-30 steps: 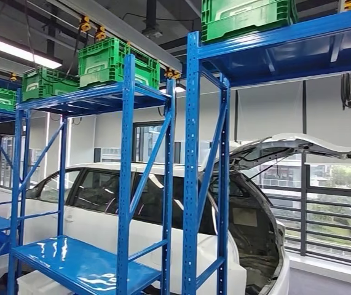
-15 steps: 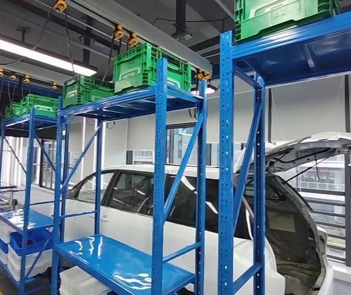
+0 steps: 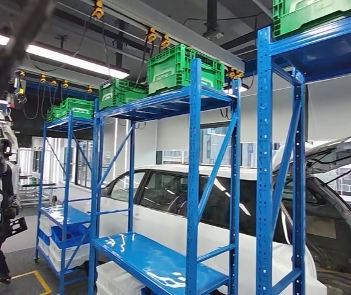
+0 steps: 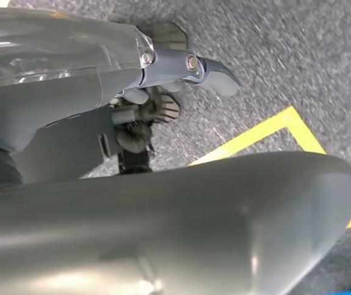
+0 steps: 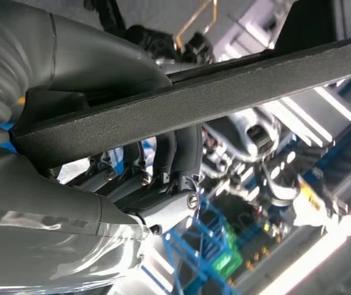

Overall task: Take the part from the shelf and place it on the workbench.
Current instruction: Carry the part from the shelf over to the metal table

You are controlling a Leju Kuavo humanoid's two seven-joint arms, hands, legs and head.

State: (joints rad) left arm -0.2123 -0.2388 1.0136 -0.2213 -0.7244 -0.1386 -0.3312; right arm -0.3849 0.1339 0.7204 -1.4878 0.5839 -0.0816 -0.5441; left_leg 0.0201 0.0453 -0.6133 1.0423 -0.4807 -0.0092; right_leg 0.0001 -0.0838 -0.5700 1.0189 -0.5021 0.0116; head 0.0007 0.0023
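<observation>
Dark blurred streak [image 3: 11, 58] across head view's upper corner, unidentifiable. Black part [image 5: 210, 98] cut by right wrist frame edge, hiding most fingers [image 5: 177, 153]. White car [image 3: 238, 227] cropped; floor [image 4: 275, 67] motion-blurred.

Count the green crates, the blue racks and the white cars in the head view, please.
Green crates: 5
Blue racks: 3
White cars: 1
Total: 9

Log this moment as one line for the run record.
right hand: grips flat black part | left hand: hangs above grey floor | ahead: blue shelves, green crates, white car | part not yet on workbench
</observation>
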